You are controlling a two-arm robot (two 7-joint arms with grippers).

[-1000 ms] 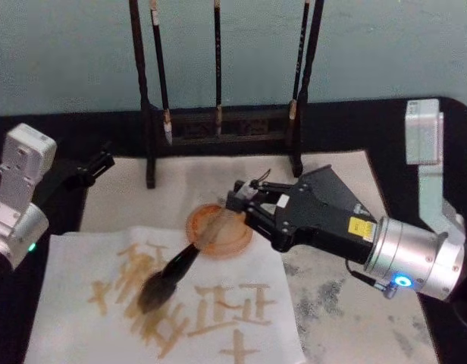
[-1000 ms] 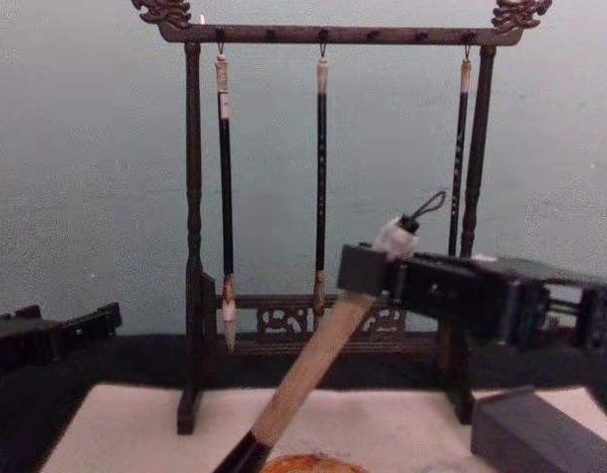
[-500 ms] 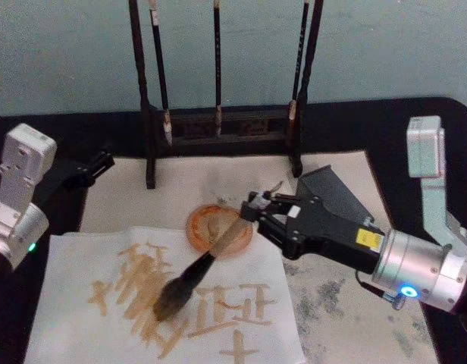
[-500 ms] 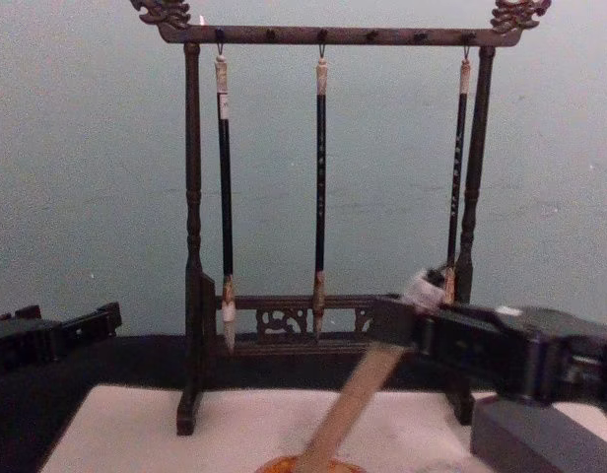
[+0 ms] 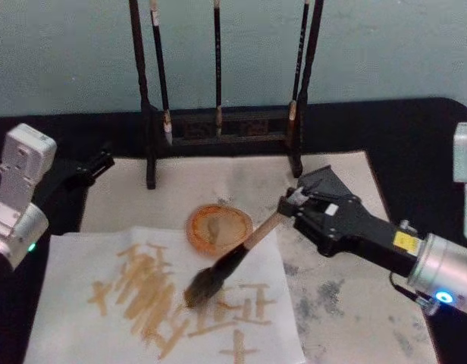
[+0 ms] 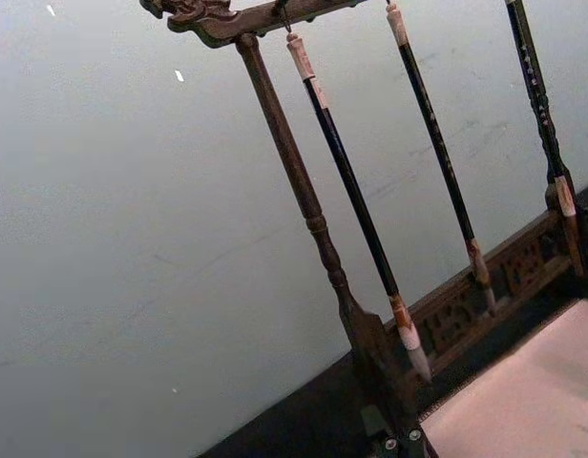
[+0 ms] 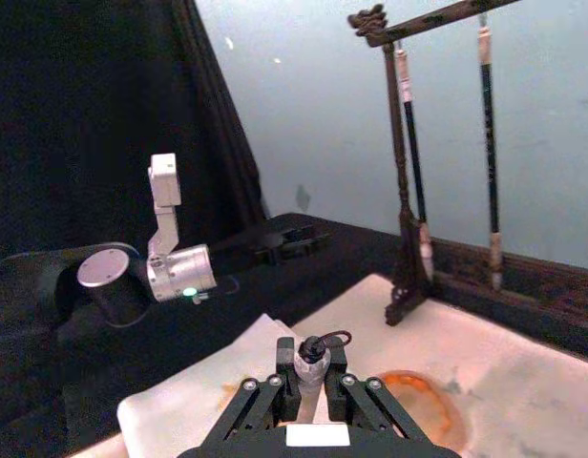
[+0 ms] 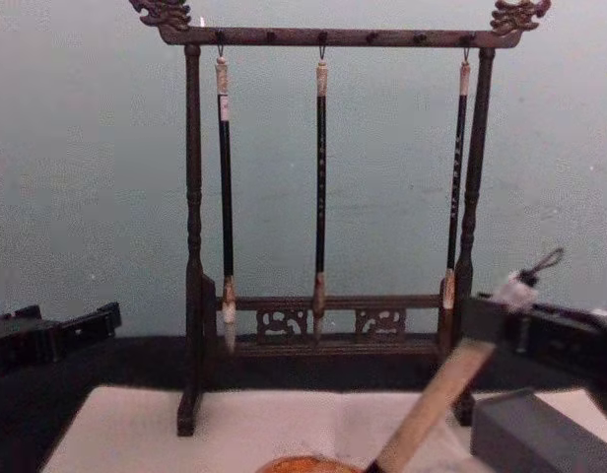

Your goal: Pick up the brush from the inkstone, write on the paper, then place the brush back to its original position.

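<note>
One arm is at work. The right gripper (image 5: 286, 211) reaches in from 4 o'clock in the head view and sits at 3 o'clock of the round orange-brown inkstone (image 5: 217, 227), just beside its rim. Its jaws are clamped on the upper end of the brush (image 5: 237, 256). In the right wrist view the white end cap and its cord loop stick up between the jaws.

From the gripper, the brush slants down toward 7 o'clock. Its pale handle passes the inkstone's 4 o'clock edge, and its black ferrule and bushy head lie over the paper (image 5: 70, 265). The head is at about 6 o'clock of the inkstone, among the tan strokes on the sheet's right half. Whether the bristles press on the sheet cannot be told.

The paper spreads toward 7 o'clock of the inkstone, which sits at the sheet's far edge. Both lie on a larger stained mat (image 5: 347, 303). In the chest view the handle rises at a slant from the bottom edge to the gripper, at 5 o'clock of the brush rack (image 8: 323, 36).

That dark wooden rack stands at 12 o'clock of the inkstone with three thin brushes (image 8: 321, 177) hanging from it. The left gripper (image 5: 93, 167) is parked at 10 o'clock, off the mat's corner and well apart from the brush.
</note>
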